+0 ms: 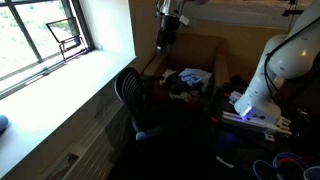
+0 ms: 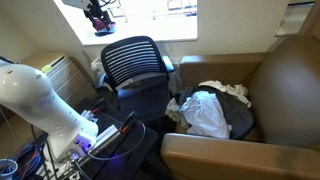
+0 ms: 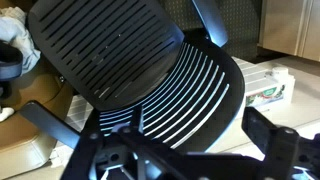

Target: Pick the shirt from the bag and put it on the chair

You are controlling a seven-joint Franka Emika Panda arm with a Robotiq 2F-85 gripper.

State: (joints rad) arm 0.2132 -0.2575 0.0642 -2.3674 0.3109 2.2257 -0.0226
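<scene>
Black mesh is filling the wrist view, where the chair (image 3: 150, 80) is lying straight below the camera, back and slatted seat both showing. The gripper (image 3: 185, 165) is hanging high above that chair, its dark fingers (image 3: 95, 160) standing wide apart at the bottom edge with nothing between them. In both exterior views the gripper (image 1: 165, 38) (image 2: 99, 24) is sitting near the top of the picture, well apart from everything under it. The shirt (image 2: 205, 112), a crumpled white heap, is lying in the dark bag (image 2: 240, 122) on the brown sofa (image 2: 285, 70), just beside the chair (image 2: 135, 62). In an exterior view the shirt (image 1: 190, 77) is showing pale against the sofa, with the chair (image 1: 128, 88) between it and the window (image 1: 45, 40). The white arm (image 1: 275, 60) is rising from a base cluttered with cables.
</scene>
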